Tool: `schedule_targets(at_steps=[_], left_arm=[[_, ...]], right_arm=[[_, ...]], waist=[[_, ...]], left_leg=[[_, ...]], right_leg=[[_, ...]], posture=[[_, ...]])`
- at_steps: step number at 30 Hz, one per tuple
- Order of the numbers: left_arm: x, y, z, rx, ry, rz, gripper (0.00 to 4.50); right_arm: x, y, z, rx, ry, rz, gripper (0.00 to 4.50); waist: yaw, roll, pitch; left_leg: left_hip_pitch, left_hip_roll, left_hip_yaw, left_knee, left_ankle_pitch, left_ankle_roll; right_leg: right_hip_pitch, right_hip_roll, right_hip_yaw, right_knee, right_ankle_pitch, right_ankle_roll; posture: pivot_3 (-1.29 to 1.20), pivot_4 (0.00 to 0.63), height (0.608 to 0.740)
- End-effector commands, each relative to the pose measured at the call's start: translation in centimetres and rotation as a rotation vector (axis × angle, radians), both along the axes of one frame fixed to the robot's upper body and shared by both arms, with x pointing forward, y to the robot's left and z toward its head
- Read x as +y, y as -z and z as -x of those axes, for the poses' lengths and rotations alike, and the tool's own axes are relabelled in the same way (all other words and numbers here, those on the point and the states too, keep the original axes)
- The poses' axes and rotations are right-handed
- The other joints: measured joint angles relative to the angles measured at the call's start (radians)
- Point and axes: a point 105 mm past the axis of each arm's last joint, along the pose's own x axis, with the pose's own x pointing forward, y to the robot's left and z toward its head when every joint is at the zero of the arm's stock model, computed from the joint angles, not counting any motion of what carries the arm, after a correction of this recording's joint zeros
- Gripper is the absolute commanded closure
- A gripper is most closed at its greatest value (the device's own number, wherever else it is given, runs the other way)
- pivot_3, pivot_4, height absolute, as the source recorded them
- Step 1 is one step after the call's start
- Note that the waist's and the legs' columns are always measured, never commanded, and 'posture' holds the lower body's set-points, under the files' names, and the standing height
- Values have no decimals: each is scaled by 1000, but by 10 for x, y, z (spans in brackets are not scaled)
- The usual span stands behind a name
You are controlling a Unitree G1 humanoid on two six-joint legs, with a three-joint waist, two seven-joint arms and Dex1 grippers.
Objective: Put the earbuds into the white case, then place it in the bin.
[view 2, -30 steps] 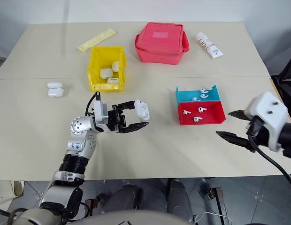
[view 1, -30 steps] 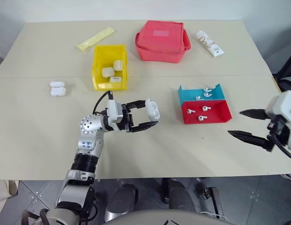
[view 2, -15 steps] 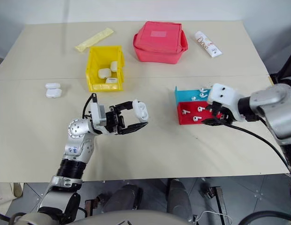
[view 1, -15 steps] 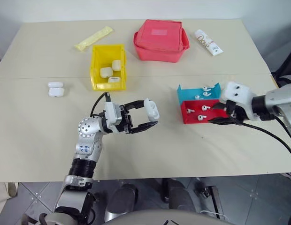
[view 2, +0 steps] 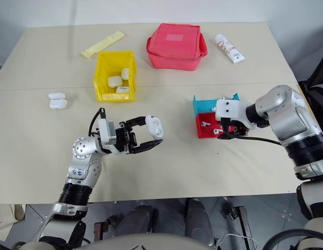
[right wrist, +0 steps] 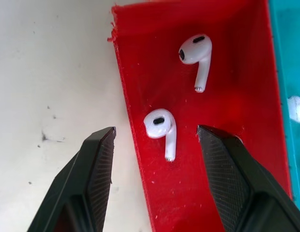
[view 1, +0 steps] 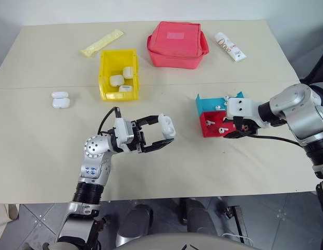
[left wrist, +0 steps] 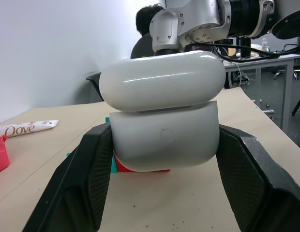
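Two trays sit side by side on the table [view 1: 41,151], which serves as the landmark here: the red tray [right wrist: 237,125] toward its right part, touching the blue tray [view 1: 208,105] behind it. Farther back on the table stands the yellow bin [view 1: 107,83] with three cases inside. Above the table's middle, the left gripper [view 1: 162,134] is clamped on the white case [left wrist: 164,140], its lid raised. The right gripper [right wrist: 155,140] hangs with its jaws spread apart over the red tray's wall, empty, an earbud [right wrist: 161,126] lying between its fingers.
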Motion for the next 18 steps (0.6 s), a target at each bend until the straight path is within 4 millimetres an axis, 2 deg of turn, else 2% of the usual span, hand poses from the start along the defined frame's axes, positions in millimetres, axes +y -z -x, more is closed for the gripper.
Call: schedule_targets(at_steps=[1,6,9,18], left_arm=[[1,-8,5,-33,0,10,1683],[1,-7,7,-30,-7,8,1683],[2,-7,7,-27,-13,7,1683],[1,-7,7,-25,-23,7,1683]], right_arm=[[3,-8,-5,-30,-23,12,1724],[5,-6,-6,-23,-31,11,1724],[8,-6,-5,-12,-47,6,2283],[8,-4,-6,-9,-50,13,2283]], waist=[[1,0,0],[0,0,0],[1,0,0],[0,0,0]], left_leg=[[0,0,0,0,0,0],[0,0,0,0,0,0],[0,0,0,0,0,0],[0,0,0,0,0,0]], right_leg=[[0,0,0,0,0,0],[0,0,0,0,0,0],[0,0,0,0,0,0],[0,0,0,0,0,0]], posture=[[0,150,740],[0,150,740],[0,150,740],[0,150,740]])
